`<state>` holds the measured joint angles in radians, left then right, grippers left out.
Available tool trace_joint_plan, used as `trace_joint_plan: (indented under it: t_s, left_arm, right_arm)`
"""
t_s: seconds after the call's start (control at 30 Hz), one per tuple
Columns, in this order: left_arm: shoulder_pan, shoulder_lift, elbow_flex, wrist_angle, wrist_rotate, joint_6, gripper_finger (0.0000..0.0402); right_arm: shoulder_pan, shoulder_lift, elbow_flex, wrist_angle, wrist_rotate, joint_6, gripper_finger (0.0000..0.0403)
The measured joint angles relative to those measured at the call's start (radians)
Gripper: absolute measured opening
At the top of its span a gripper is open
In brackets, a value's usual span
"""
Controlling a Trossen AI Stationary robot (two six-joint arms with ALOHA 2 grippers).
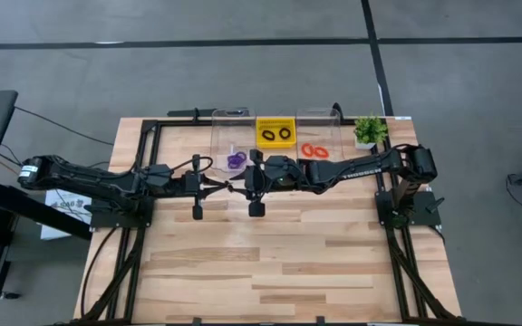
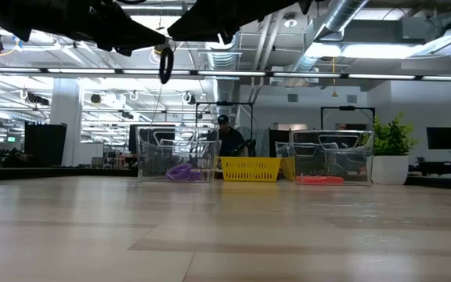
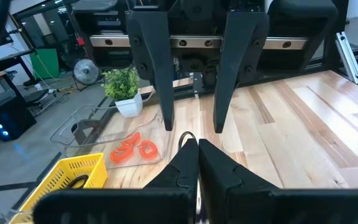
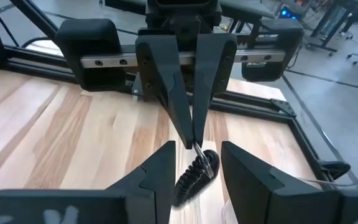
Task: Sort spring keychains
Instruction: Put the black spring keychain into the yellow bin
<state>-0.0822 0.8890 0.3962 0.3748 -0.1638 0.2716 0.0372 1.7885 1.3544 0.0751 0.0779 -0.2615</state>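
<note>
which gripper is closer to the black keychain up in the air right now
Left. The left gripper is shut on the black keychain. The right gripper is open, facing it just apart.

black spring keychain (image 4: 199,170) hanging midair, pinched by left fingers (image 4: 180,118)

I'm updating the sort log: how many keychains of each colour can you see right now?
Black: 3 (2 in the basket, 1 in the left gripper)
Orange: 3
Purple: at least 2, clumped together
Total: at least 8
</note>
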Motion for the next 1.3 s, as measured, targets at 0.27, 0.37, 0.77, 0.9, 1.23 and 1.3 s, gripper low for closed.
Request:
trace_joint_plan:
  t_s: [0.27,0.37,0.77,0.9,1.23,1.3]
  left_arm:
    - [0.0,0.0,0.0,0.004,0.0,0.0,0.0008]
    - [0.0,0.0,0.0,0.01,0.0,0.001,0.0008]
    - [0.0,0.0,0.0,0.032,0.001,0.017,0.0008]
    - [0.0,0.0,0.0,0.035,0.003,0.019,0.0008]
    - [0.0,0.0,0.0,0.036,-0.004,0.016,0.0008]
    - [0.0,0.0,0.0,0.035,-0.004,0.015,0.0008]
  right_arm:
    - [-0.007,0.0,0.0,0.0,0.0,0.0,0.0121]
    - [-0.013,0.0,0.0,0.0,0.0,0.0,0.0121]
    - [-0.013,0.0,0.0,-0.024,0.0,0.0,0.0092]
    - [-0.014,0.0,0.0,-0.024,0.001,0.0,0.0025]
    - [-0.026,0.0,0.0,-0.026,-0.001,0.045,0.0003]
    - [-0.026,0.0,0.0,-0.026,-0.004,0.045,0.0002]
